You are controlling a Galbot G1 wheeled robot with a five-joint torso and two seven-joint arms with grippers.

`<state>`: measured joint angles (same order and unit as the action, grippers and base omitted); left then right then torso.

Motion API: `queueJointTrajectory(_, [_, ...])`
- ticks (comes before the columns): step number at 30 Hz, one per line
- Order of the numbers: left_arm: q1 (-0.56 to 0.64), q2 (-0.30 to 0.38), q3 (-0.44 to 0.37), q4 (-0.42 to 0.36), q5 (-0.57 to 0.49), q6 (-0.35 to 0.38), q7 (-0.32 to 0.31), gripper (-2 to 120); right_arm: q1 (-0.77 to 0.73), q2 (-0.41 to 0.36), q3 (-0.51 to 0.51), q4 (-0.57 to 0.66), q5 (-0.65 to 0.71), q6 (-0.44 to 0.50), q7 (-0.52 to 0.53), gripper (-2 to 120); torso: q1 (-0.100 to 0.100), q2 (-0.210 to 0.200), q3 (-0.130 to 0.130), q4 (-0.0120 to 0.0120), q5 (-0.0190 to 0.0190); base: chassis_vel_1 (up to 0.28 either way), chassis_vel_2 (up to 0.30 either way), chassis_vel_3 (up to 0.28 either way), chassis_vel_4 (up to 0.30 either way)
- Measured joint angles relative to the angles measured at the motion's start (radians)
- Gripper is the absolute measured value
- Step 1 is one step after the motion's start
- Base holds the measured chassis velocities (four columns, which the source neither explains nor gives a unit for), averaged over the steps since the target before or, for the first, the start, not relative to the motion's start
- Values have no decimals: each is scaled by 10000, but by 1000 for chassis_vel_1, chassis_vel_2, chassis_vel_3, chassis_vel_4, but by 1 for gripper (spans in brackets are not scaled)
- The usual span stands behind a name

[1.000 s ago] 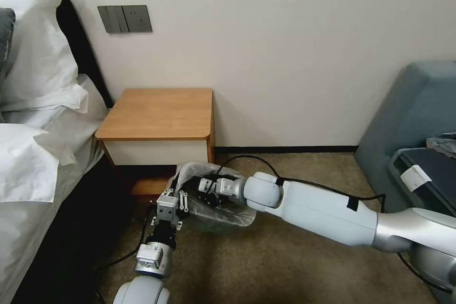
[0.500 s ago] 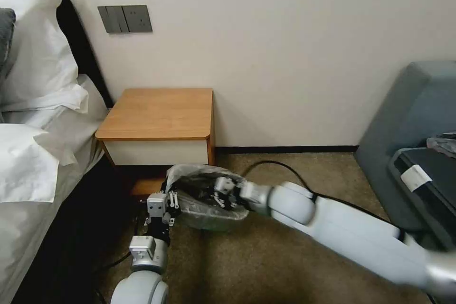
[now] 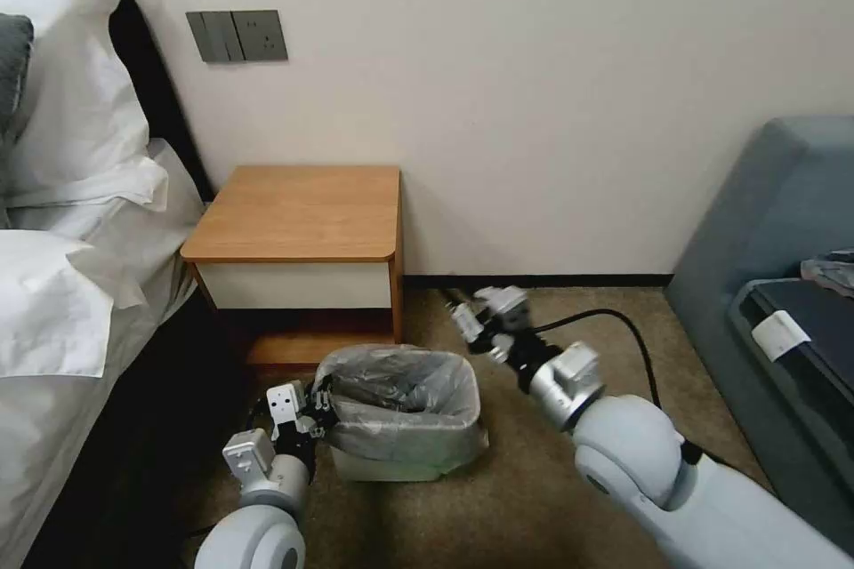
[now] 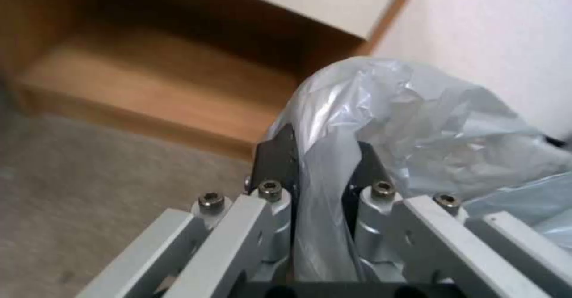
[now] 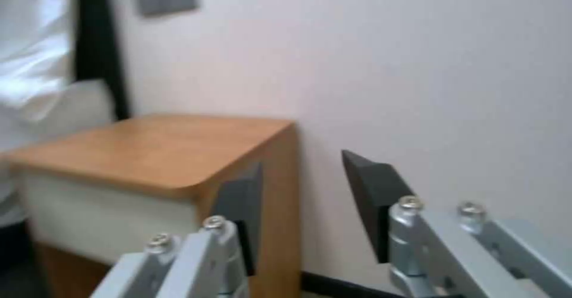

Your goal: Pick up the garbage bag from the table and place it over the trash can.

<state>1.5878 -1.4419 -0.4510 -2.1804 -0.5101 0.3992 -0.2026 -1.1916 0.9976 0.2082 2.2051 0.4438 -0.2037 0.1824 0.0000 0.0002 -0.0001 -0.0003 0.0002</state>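
Observation:
The grey crinkly garbage bag (image 3: pixel 400 396) lines the beige trash can (image 3: pixel 391 465), its edge folded down over the rim; the can stands upright on the carpet in front of the table (image 3: pixel 298 213). My left gripper (image 3: pixel 320 406) is at the can's left rim, shut on a fold of the garbage bag (image 4: pixel 381 110). In the left wrist view that fold runs between the left gripper's (image 4: pixel 321 168) dark pads. My right gripper (image 3: pixel 485 317) hangs open above the carpet, behind and to the right of the can, holding nothing. The right gripper (image 5: pixel 304 190) faces the table (image 5: pixel 161 150) and the wall.
A bed with white pillows (image 3: pixel 71 133) lies to the left. A blue-grey sofa (image 3: pixel 774 222) stands at the right. A black cable (image 3: pixel 614 320) loops over the carpet behind my right arm. The table's lower shelf (image 4: pixel 149 88) is just beyond the can.
My right gripper has come out of the bagged can and swung up and to the right, open. The can now sits upright, nearer to me. My left gripper has moved down, still holding the bag.

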Motion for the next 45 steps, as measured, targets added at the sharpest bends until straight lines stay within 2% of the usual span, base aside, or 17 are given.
queueJointTrajectory(5, [-48, -118, 101, 564, -372, -469, 74, 7, -443, -5, 608, 101, 130, 94, -3, 59, 0, 0, 1, 2, -3, 0, 0, 0, 0])
queueJointTrajectory(9, [-4, -114, 113, 894, -379, -819, 103, 7, -451, 91, 590, 145, 84, 96, -60, 77, 0, 0, 1, 3, -2, 0, 0, 0, 0])
queueJointTrajectory(10, [-4, -114, 113, 894, -379, -819, 103, 7, -451, 91, 590, 145, 84, 96, -60, 77, 0, 0, 1, 3, -2, 0, 0, 0, 0])
queueJointTrajectory(12, [40, -91, 95, 1030, -438, -1009, 166, 7, -500, 233, 443, 269, 6, 100, -118, 88, 0, 0, 1, 4, -2, 0, 0, 0, 0])
queueJointTrajectory(13, [40, -91, 95, 1030, -438, -1009, 166, 7, -500, 233, 443, 269, 6, 100, -118, 88, 0, 0, 1, 4, -2, 0, 0, 0, 0])
queueJointTrajectory(15, [100, -149, 98, 1167, -354, -1119, 312, 7, -510, 339, 349, 308, -31, 97, -168, 97, 0, 0, 1, 4, -2, 0, 0, 0, 0])
queueJointTrajectory(21, [177, -207, 146, 1273, -25, -1220, 511, 7, -364, 360, 231, 295, -43, 24, -201, 100, 0, -1, 1, 4, -3, 0, 0, 0, 0])
queueJointTrajectory(24, [185, -235, 180, 1224, 34, -1216, 490, 23, -250, 337, 181, 209, -42, -25, -232, 100, 0, 0, 1, 3, -2, 0, 0, 0, 0])
queueJointTrajectory(25, [185, -235, 180, 1224, 34, -1216, 490, 23, -250, 337, 181, 209, -42, -25, -232, 100, 0, 0, 1, 3, -2, 0, 0, 0, 0])
queueJointTrajectory(29, [240, -309, 181, 1198, 64, -1310, 97, 40, -216, 393, 155, 158, -4, -57, -235, 100, 0, -1, 1, 3, -3, 0, 0, 0, 0])
queueJointTrajectory(33, [317, -379, 209, 1198, 149, -1317, -118, 51, -135, 442, 36, 155, -8, -95, -243, 100, 0, -2, 1, 3, -2, 0, 0, 0, 0])
queueJointTrajectory(35, [376, -432, 243, 1191, 232, -1318, -412, 63, -34, 476, -37, 88, -12, -116, -247, 100, 0, -2, 1, 3, -2, 0, 0, 0, 0])
queueJointTrajectory(38, [418, -468, 264, 1121, 280, -1318, -714, 69, 15, 510, -37, 52, -12, -123, -247, 100, 0, -2, 1, 4, -3, 0, 0, 0, 0])
queueJointTrajectory(39, [454, -496, 280, 1045, 327, -1358, -981, 76, 21, 556, 9, 42, -12, -128, -240, 100, 0, -2, 1, 3, -2, 0, 0, 0, 0])
queueJointTrajectory(40, [454, -496, 280, 1045, 327, -1358, -981, 76, 21, 556, 9, 42, -12, -128, -240, 100, 0, -2, 1, 3, -2, 0, 0, 0, 0])
queueJointTrajectory(42, [540, -511, 280, 874, 542, -1446, -1230, 87, -46, 664, 185, 90, -5, -162, -176, 100, 0, -2, 1, 4, -3, 0, 0, 0, 0])
queueJointTrajectory(45, [627, -456, 267, 621, 691, -1402, -1351, 95, -230, 737, 299, 185, -23, -204, -100, 100, 0, -2, 1, 3, -3, 0, 0, 0, 0])
